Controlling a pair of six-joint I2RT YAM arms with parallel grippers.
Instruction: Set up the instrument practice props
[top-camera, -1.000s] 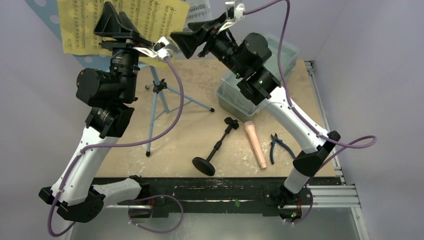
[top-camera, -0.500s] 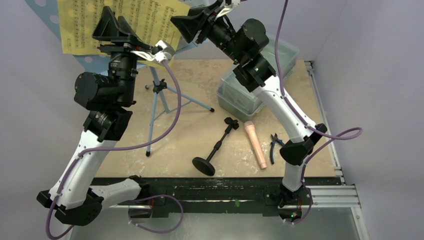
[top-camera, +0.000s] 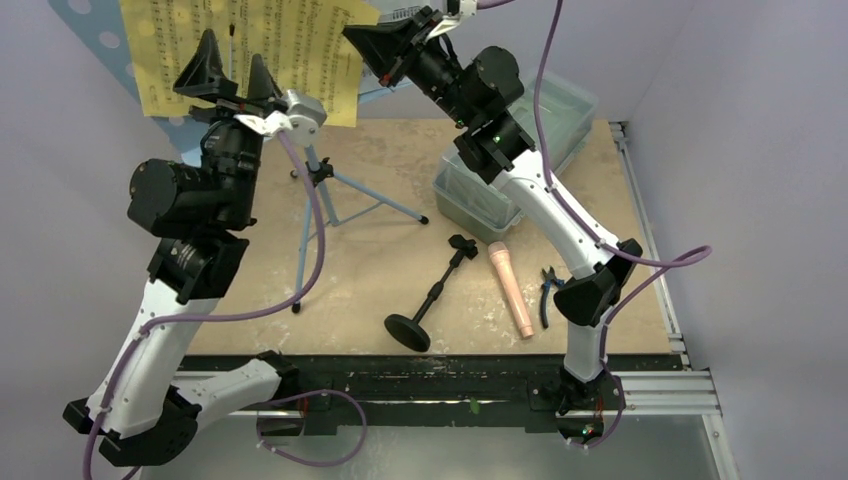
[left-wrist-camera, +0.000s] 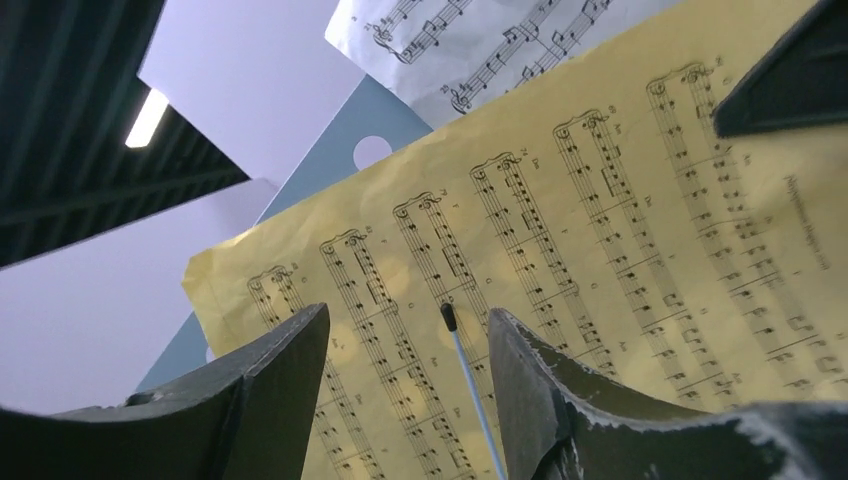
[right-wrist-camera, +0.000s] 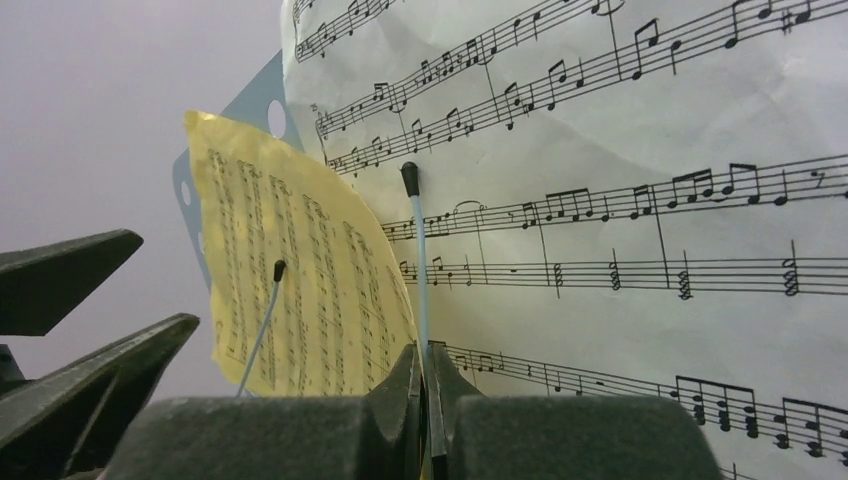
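Observation:
The light blue music stand (top-camera: 318, 205) stands at the back left on its tripod. A yellow music sheet (top-camera: 290, 45) (left-wrist-camera: 600, 280) (right-wrist-camera: 300, 290) and a white one (left-wrist-camera: 470, 40) (right-wrist-camera: 650, 200) rest on its desk. My left gripper (top-camera: 228, 72) (left-wrist-camera: 405, 325) is open in front of the yellow sheet, with the stand's left page-holder wire (left-wrist-camera: 465, 375) between its fingers, untouched. My right gripper (top-camera: 378, 45) (right-wrist-camera: 428, 365) is shut on the right page-holder wire (right-wrist-camera: 420, 260), where the two sheets meet. The black mic stand (top-camera: 430, 298) and the pink microphone (top-camera: 510, 288) lie on the table.
A clear lidded box (top-camera: 500, 185) sits under the right arm at the back right. Blue-handled pliers (top-camera: 552, 292) lie to the right of the microphone. The tripod legs (top-camera: 375, 200) spread across the left middle of the table.
My right gripper rose to the sheets and went from open to shut on the wire. My left gripper opened wider.

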